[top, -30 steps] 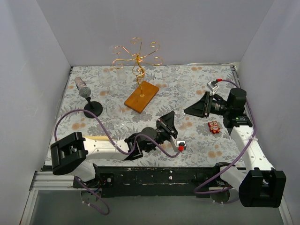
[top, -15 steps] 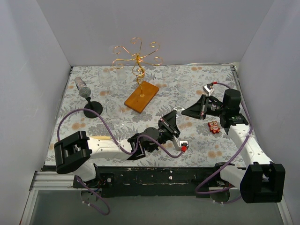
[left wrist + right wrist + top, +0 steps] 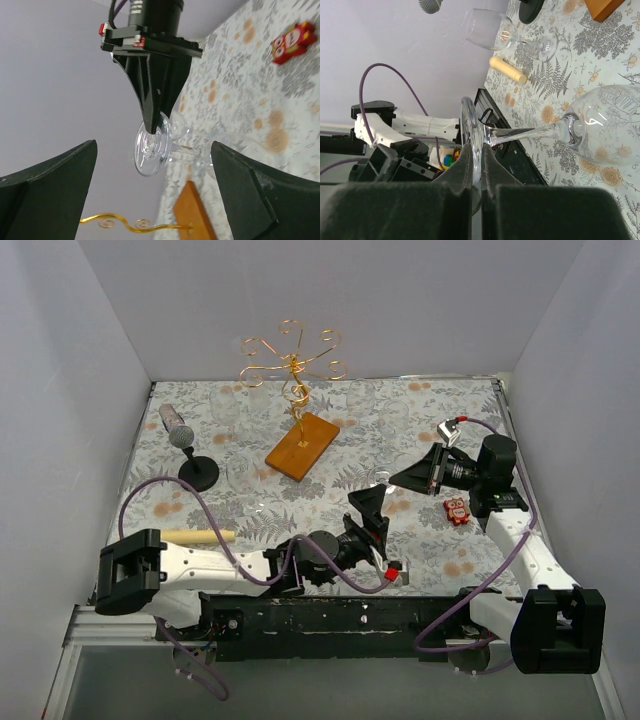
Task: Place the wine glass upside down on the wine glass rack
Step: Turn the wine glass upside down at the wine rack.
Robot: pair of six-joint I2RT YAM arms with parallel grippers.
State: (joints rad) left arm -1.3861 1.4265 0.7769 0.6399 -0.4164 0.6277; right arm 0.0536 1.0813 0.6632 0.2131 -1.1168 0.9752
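Note:
The clear wine glass (image 3: 380, 478) hangs upside down above the table's middle. My right gripper (image 3: 397, 480) is shut on the rim of its round foot (image 3: 470, 131), and the stem (image 3: 530, 133) and bowl (image 3: 610, 131) hang down below it. My left gripper (image 3: 372, 508) stands wide open just in front of the glass, touching nothing. In the left wrist view the foot (image 3: 152, 148) shows beyond the spread fingers (image 3: 55, 185), pinched by the right gripper's tip (image 3: 151, 125). The copper-gold wine glass rack (image 3: 292, 360) stands on its wooden base (image 3: 303, 446) at the back.
A black microphone stand (image 3: 192, 462) stands at the left. A wooden cylinder (image 3: 197, 536) lies near the left arm, and a red owl toy (image 3: 457, 510) by the right arm. Other clear glasses (image 3: 243, 478) stand on the floral cloth. White walls close in three sides.
My right gripper closed on the glass's foot. My left gripper then opened, let the glass go and drew back toward the near edge.

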